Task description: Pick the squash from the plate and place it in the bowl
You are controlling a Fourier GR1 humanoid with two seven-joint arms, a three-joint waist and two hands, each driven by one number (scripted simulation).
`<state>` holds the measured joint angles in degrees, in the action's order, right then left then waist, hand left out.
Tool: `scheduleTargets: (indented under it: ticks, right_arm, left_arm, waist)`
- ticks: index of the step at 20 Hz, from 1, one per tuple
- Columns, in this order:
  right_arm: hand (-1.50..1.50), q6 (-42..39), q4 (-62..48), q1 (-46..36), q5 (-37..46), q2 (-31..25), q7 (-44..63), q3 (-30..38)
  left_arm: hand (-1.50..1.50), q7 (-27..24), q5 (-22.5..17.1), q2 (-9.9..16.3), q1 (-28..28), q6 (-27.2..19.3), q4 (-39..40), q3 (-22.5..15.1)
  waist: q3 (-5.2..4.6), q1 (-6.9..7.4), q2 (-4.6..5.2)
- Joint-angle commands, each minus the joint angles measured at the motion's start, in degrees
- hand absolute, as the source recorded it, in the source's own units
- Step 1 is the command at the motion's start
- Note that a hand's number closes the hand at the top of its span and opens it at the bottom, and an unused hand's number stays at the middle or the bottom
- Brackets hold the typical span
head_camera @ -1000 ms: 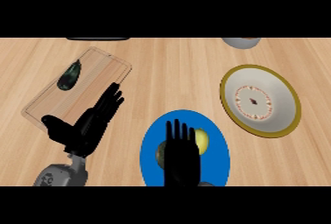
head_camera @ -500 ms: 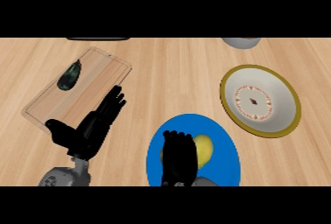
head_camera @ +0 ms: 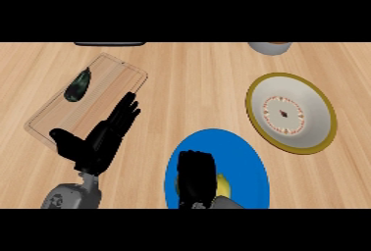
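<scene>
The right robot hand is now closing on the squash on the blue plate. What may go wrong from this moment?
1. The right robot hand covers most of the dark green squash, so whether it sits well in the fingers cannot be seen; it might slip on lifting.
2. The squash lies on the blue plate, which may shift with it.
3. The bowl stands apart to the right; a low carry could hit its yellow rim.

A dark green squash and a yellow fruit point(head_camera: 224, 188) on a blue plate point(head_camera: 246, 154); a white, gold-rimmed bowl point(head_camera: 291, 113) with brown-dotted ring; pale striped wood counter point(head_camera: 196, 83).
</scene>
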<state>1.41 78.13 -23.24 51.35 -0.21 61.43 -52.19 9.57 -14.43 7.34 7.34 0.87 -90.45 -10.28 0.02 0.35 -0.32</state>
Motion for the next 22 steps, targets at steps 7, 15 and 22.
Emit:
scheduleTargets:
  ticks: [7,15,22]
  right_arm:
    - [1.50,-2.36,-2.90,4.06,-2.82,-6.81,-8.49,4.93]
    - [1.50,-4.37,5.80,7.36,8.66,-6.24,1.89,1.21]
    - [1.50,-10.69,28.86,9.05,14.08,-7.70,6.09,4.29]
  left_arm:
    - [0.00,-0.54,-0.45,0.54,0.79,2.47,1.83,2.67]
    - [0.00,-0.51,0.38,-0.31,-1.40,2.64,0.01,1.83]
    - [0.00,-2.54,0.21,0.41,-0.94,4.12,3.00,4.12]
  waist:
    - [-0.02,-0.38,0.43]
    - [-0.03,-0.46,0.12]
    - [-0.06,-1.01,0.10]
